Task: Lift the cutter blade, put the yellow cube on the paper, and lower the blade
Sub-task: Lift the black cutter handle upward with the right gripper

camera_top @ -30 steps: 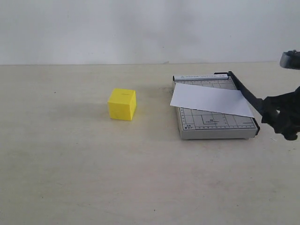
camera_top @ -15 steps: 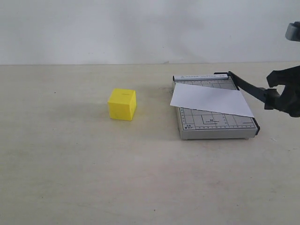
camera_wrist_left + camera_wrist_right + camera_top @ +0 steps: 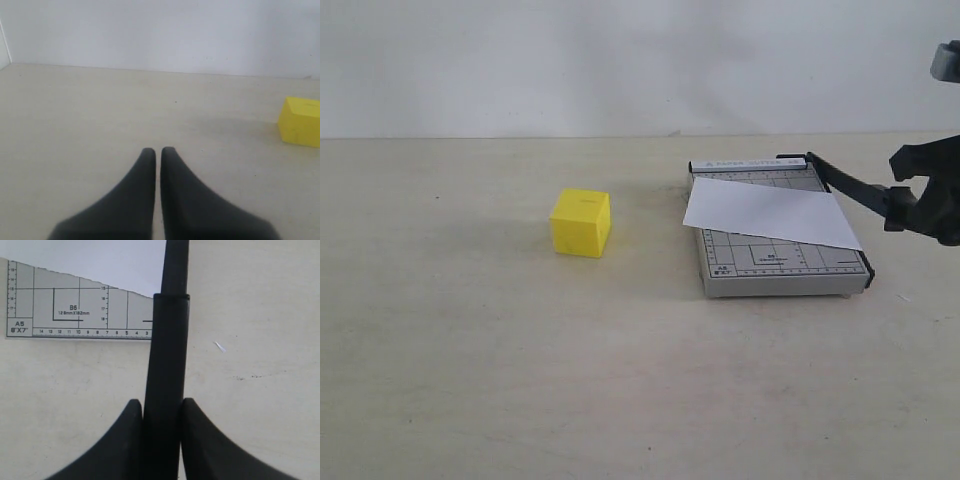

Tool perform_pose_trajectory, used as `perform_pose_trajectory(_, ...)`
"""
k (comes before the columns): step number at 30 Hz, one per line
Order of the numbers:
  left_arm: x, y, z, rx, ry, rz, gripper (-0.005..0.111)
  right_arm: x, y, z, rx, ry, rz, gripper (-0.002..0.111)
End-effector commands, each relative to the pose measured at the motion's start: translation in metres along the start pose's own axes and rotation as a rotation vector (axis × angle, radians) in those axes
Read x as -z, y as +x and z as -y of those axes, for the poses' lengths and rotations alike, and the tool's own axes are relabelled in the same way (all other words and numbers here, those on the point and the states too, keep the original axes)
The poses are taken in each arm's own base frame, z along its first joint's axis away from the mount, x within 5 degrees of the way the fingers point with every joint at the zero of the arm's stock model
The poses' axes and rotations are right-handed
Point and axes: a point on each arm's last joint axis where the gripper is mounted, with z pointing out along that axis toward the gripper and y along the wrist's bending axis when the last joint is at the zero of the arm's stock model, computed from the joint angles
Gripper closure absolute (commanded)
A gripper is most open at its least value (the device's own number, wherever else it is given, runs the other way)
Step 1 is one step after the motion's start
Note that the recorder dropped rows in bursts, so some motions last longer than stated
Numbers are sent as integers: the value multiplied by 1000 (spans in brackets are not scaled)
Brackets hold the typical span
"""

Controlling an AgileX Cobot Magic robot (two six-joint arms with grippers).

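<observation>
Left wrist view, left claw [image 3: 157,150]: two fingers [image 3: 142,195], matte black, smooth-faced; each broad at the root, narrowing along a concave outer curve to a slim rounded tip; inner edges straight; faint sheen on the upper surfaces.
Right wrist view, right claw [image 3: 161,402]: its fingers [image 3: 122,445] the same matte black; same flared root and curved taper; tips blunt and rounded.
Exterior view, right claw [image 3: 903,198]: black throughout; blocky, angular, forked outline; finer detail lost in the dark.
Above that claw, at the frame edge: a grey rounded housing [image 3: 946,62], only partly in view.
</observation>
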Motion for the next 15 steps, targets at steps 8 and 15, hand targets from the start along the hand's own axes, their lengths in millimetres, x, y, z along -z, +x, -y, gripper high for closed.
perform_pose_trajectory(8, 1, -2, 0, 5, -1, 15, 102, 12, -20, 0, 0, 22, 198, 108)
perform_pose_trajectory(15, 1, -2, 0, 5, -1, 15, 102, 12, -23, 1, -1, 30, 226, 108)
